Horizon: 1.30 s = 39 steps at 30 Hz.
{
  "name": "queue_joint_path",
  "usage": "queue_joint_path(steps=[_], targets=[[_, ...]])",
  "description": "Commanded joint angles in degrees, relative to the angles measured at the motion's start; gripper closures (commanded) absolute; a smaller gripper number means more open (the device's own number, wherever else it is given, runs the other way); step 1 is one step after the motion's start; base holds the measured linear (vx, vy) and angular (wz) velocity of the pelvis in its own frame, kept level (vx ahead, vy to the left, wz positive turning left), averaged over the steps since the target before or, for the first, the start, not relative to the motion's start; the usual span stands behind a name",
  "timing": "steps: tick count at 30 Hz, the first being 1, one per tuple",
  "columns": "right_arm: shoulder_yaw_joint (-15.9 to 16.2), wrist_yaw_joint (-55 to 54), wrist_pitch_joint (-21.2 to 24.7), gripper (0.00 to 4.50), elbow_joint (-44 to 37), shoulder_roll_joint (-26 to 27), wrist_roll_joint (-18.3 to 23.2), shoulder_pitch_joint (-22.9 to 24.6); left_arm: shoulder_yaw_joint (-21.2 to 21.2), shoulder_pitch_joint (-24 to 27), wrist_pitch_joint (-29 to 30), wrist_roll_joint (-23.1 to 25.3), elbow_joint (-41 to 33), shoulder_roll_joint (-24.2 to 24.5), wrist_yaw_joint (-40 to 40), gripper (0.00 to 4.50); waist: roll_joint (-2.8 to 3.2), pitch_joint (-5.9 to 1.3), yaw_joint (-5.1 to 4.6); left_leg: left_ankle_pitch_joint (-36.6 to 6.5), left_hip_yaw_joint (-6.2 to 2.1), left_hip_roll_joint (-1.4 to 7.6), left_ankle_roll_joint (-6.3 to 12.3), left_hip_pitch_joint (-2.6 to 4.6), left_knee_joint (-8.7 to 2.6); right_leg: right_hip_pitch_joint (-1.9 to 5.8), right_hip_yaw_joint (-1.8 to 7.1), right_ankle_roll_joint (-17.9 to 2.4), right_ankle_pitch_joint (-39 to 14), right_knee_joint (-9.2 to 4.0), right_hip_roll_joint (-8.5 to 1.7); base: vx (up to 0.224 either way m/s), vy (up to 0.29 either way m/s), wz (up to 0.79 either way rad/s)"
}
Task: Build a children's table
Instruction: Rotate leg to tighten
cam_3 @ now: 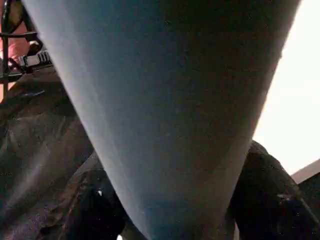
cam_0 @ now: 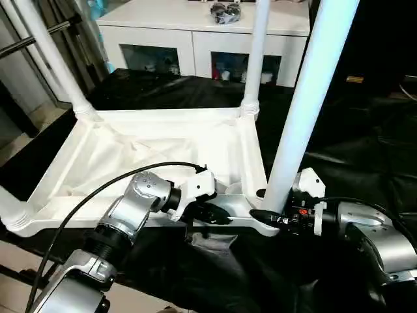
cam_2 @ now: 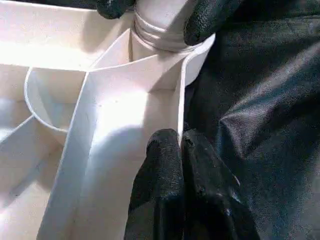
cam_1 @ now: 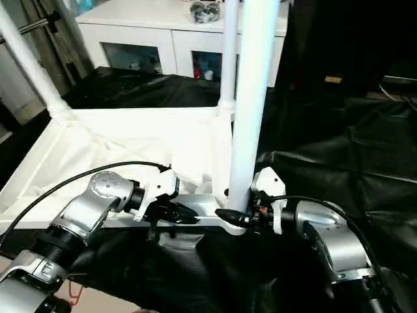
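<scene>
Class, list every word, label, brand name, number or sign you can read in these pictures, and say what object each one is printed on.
None can be read: no legible text stands on the tabletop, the legs, the cabinet or the black cloth.
A small yellowish tag on the dark background: too small to read.
Red parts on the right gripper: no legible marks.

1. Tabletop (cam_0: pixel 163 153): white plastic, rectangular, lies upside down on black cloth, ribbed underside facing up.
2. Far legs (cam_0: pixel 257 52): white tubes, standing in the corner sockets.
3. Near right leg (cam_0: pixel 309 98): white tube, upright in its corner socket.
</scene>
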Motion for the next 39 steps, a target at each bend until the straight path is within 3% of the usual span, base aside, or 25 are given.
queue_joint_path(steps=[1,6,8,12,14,16,18,21,24,27,31,32,35,39], targets=[[4.4,1.0,1.9,2.13,-1.6,2.8,1.6,1.2,0.3,-0.7,0.9,-0.2,-0.6,-2.2,4.9,4.50,-0.85,-3.10,-0.17,-9.8,-0.47,2.19,4.46,0.61,-3.86,2.38,2.14,-14.8,-6.7,-3.66,-2.98,0.000,0.000,0.00],[2.0,-15.7,2.5,2.14,4.3,9.9,-3.9,0.4,2.0,-3.1,2.2,1.7,3.5,-6.4,14.3,4.50,-0.93,-2.65,-0.77,-14.2,-0.60,1.92,1.52,0.90,-4.46,2.08,2.17,-12.5,-15.5,-4.62,-3.09,0.000,0.000,0.00],[0.9,-22.1,3.1,2.15,7.0,13.2,-5.4,-0.7,2.4,-4.0,2.6,2.3,4.9,-8.4,18.0,4.50,-1.14,-2.38,-1.37,-16.3,-0.74,1.71,0.15,1.01,-4.78,1.86,2.16,-10.3,-20.6,-5.14,-3.04,0.000,0.000,0.00],[-0.5,-31.0,4.4,2.31,10.4,18.4,-6.8,-2.8,2.5,-5.0,2.7,2.9,6.2,-11.6,22.5,4.50,-1.15,-2.21,-2.31,-19.2,-1.03,1.57,-0.46,1.01,-5.03,1.63,2.05,-8.4,-25.0,-5.84,-3.11,0.000,0.000,0.00],[-1.3,-38.6,4.4,2.31,14.1,21.9,-9.0,-5.2,0.9,-4.9,2.5,4.1,6.4,-13.2,23.4,4.50,-0.67,-2.06,-3.05,-21.7,-1.37,1.45,-1.36,1.01,-5.25,1.36,1.85,-7.5,-27.3,-6.07,-3.06,0.000,0.000,0.00],[-0.8,-38.8,2.0,2.31,15.0,22.7,-9.6,-5.9,0.3,-4.8,2.6,4.3,6.1,-13.8,23.0,4.50,-0.81,-2.06,-3.58,-23.5,-1.54,1.44,-1.43,1.09,-5.35,1.32,1.78,-6.8,-28.2,-6.36,-3.02,0.000,0.000,0.00],[-1.5,-37.2,1.7,1.82,14.8,23.4,-8.2,-6.2,-0.1,-4.7,2.2,4.4,5.9,-13.8,22.2,4.50,-0.82,-2.06,-3.62,-24.5,-1.45,1.43,-0.97,1.22,-5.26,1.10,1.86,-6.6,-28.5,-6.62,-3.05,0.000,0.000,0.00],[-2.2,-35.1,3.0,1.67,14.1,23.4,-6.5,-6.4,-0.2,-4.8,1.7,4.4,6.2,-13.2,21.5,4.50,-0.91,-2.22,-3.52,-23.3,-1.40,1.57,-0.23,0.94,-5.41,1.32,2.02,-7.4,-25.2,-6.30,-2.98,0.000,0.000,0.00],[-1.0,-32.3,1.8,1.26,12.4,20.8,-7.8,-6.2,-0.5,-4.4,0.8,4.2,5.9,-11.4,18.6,4.50,-0.89,-2.38,-3.60,-21.6,-1.30,1.63,0.03,0.64,-5.39,1.62,2.12,-8.5,-21.8,-5.92,-2.94,0.000,0.000,0.00],[0.2,-27.1,2.1,1.23,9.7,17.5,-6.9,-5.3,-0.8,-4.0,-0.2,4.3,5.4,-9.6,15.9,4.50,-0.96,-2.64,-3.49,-18.6,-1.07,1.73,0.99,0.50,-5.13,1.93,2.23,-10.2,-16.5,-5.42,-2.94,0.000,0.000,0.00],[1.7,-15.7,2.4,1.23,3.3,10.9,-3.2,-2.5,-1.1,-3.2,-2.0,3.5,4.7,-6.5,10.8,4.50,-1.19,-3.14,-2.91,-12.4,-0.72,1.76,3.82,0.32,-4.37,2.59,2.29,-12.7,-7.3,-4.49,-2.85,0.028,-0.007,0.02],[2.0,-12.5,2.3,1.23,1.9,9.1,-2.1,-1.8,-1.2,-3.0,-2.3,3.1,4.3,-5.8,9.2,4.50,-0.92,-3.31,-2.70,-9.8,-0.77,1.80,4.89,0.17,-4.16,2.76,2.21,-13.8,-3.5,-3.96,-2.92,0.057,-0.015,0.02],[3.0,-4.2,2.3,1.23,-1.1,4.1,-0.6,-0.2,-1.2,-2.6,-2.9,1.9,3.2,-4.1,5.3,4.50,-0.86,-3.46,-1.88,-7.2,-0.56,1.94,7.01,0.31,-3.60,2.93,2.08,-15.8,2.3,-3.34,-2.80,0.037,-0.009,0.01],[3.5,1.0,2.8,1.23,-1.8,0.1,0.1,-0.1,-1.2,-2.2,-4.4,1.2,2.6,-2.1,2.2,4.50,-0.77,-3.35,-1.11,-7.6,-0.45,2.15,7.13,0.46,-3.63,2.69,1.97,-16.2,0.4,-3.33,-2.87,0.000,0.000,0.00]])
